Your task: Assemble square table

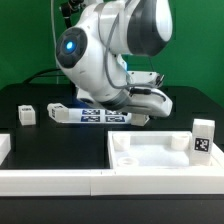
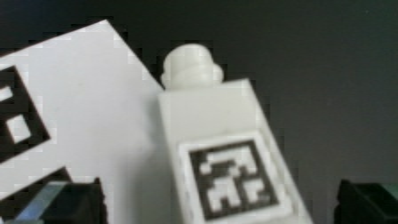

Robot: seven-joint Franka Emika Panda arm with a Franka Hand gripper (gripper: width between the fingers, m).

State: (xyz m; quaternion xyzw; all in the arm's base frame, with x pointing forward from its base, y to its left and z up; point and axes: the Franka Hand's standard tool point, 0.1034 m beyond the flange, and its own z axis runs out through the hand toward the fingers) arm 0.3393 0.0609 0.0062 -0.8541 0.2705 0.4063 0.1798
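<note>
White rails edge the black table (green wall behind); gripper spread apart above a tagged leg.

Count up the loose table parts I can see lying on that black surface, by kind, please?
Square tabletop: 1
Table legs: 3
Total: 4 parts in view; the arm could be hiding another.
</note>
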